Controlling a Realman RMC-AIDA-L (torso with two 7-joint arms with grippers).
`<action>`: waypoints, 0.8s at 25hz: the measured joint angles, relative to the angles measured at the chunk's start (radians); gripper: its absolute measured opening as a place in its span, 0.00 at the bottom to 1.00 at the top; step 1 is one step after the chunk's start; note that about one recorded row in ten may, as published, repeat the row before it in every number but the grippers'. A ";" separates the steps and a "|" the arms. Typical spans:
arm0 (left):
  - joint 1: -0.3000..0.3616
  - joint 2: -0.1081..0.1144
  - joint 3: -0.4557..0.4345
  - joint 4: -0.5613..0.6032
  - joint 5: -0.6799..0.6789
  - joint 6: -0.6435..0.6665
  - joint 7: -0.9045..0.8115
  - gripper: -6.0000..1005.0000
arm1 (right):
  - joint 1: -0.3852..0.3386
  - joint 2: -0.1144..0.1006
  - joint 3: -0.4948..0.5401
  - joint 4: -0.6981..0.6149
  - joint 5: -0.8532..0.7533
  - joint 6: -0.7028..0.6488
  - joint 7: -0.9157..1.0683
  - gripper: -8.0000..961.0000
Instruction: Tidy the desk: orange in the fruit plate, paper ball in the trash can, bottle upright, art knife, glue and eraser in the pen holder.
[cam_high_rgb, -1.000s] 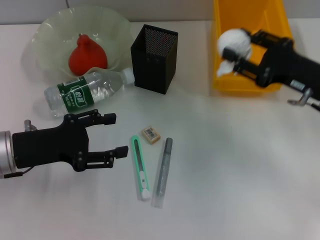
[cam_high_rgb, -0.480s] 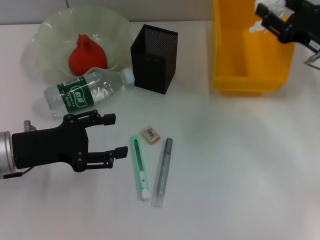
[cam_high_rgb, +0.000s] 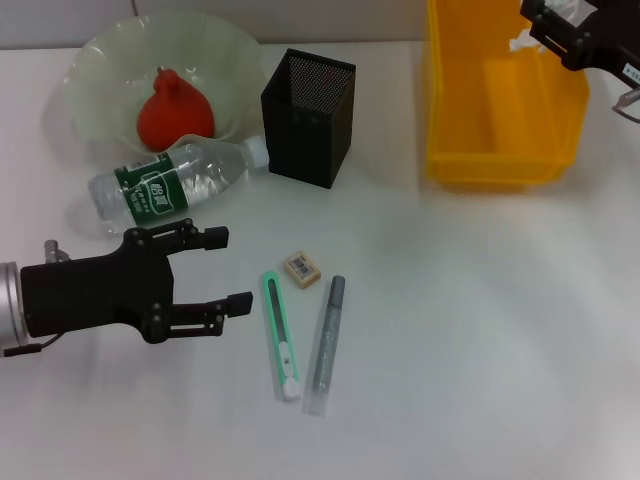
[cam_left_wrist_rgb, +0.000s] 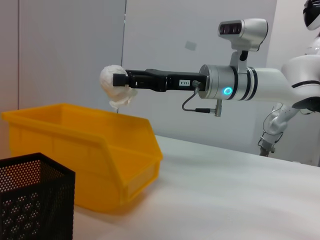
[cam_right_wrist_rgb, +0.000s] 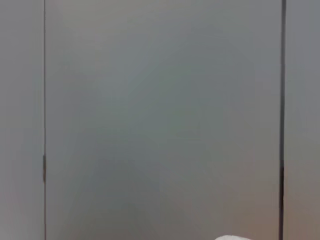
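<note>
My right gripper (cam_high_rgb: 548, 22) is opening around the white paper ball (cam_left_wrist_rgb: 115, 84) and holds it high over the far end of the yellow trash can (cam_high_rgb: 500, 165). The reddish orange (cam_high_rgb: 173, 108) lies in the pale fruit plate (cam_high_rgb: 100, 45). In front of the plate, the clear bottle (cam_high_rgb: 170, 183) lies on its side. The black mesh pen holder (cam_high_rgb: 308, 118) stands to its right. Nearer me lie the eraser (cam_high_rgb: 301, 269), the green art knife (cam_high_rgb: 281, 335) and the grey glue stick (cam_high_rgb: 326, 345). My left gripper (cam_high_rgb: 235, 268) hovers open, left of the knife.
The white desk stretches bare in front of the trash can. In the left wrist view, the pen holder (cam_left_wrist_rgb: 30, 200) stands close to the trash can (cam_left_wrist_rgb: 85, 145), with a grey wall behind the desk.
The right arm has carried the paper ball toward the far end of the trash can. The left arm and the desk items have stayed put.
</note>
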 joint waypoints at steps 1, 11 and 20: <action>0.000 0.001 0.000 0.000 0.000 0.000 0.000 0.84 | 0.000 0.000 0.000 0.000 0.000 0.001 0.001 0.65; 0.003 0.002 0.000 0.003 0.002 0.000 0.000 0.84 | -0.005 0.000 0.000 0.006 0.011 -0.006 0.002 0.76; 0.002 0.003 0.000 -0.002 0.002 0.004 0.000 0.84 | -0.075 -0.016 -0.004 0.019 0.127 -0.287 0.041 0.78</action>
